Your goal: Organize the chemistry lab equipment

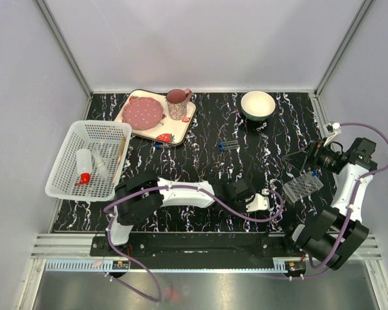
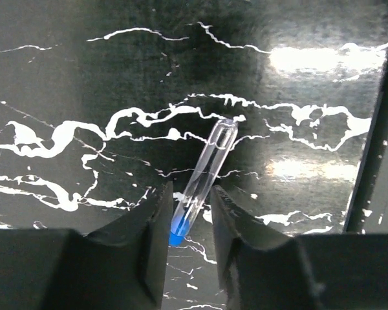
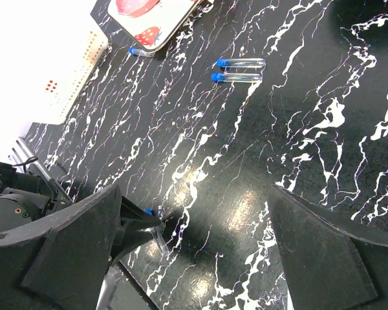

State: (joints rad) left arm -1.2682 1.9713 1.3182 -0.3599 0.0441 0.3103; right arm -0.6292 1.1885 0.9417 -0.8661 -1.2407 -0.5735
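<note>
**Top view:** Your left arm reaches right across the near side of the black marbled table [image 1: 200, 116], with the left gripper [image 1: 264, 199] low beside the clear rack [image 1: 302, 186]. The tube under it is too small to make out here. A white basket [image 1: 58, 161] at far left holds the squeeze bottle [image 1: 84, 169]. A strawberry tray [image 1: 171, 134] and a white bowl [image 1: 257, 104] sit at the back. The right gripper [image 1: 305, 163] hangs beyond the rack.

**Left wrist:** Only this view shows the test tube [image 2: 205, 174] up close. It is clear and blue-capped, lying slantwise on the table with its cap end between the fingers [image 2: 149, 239]. The jaws are narrowed around it but not pinching, and a sliver of table shows beside the tube.

**Right wrist:** Your right gripper's fingers [image 3: 330, 252] are spread wide over bare table. A pair of capped tubes [image 3: 239, 70] lies side by side well ahead, and a lone tube [image 3: 141, 51] lies beside the tray.
</note>
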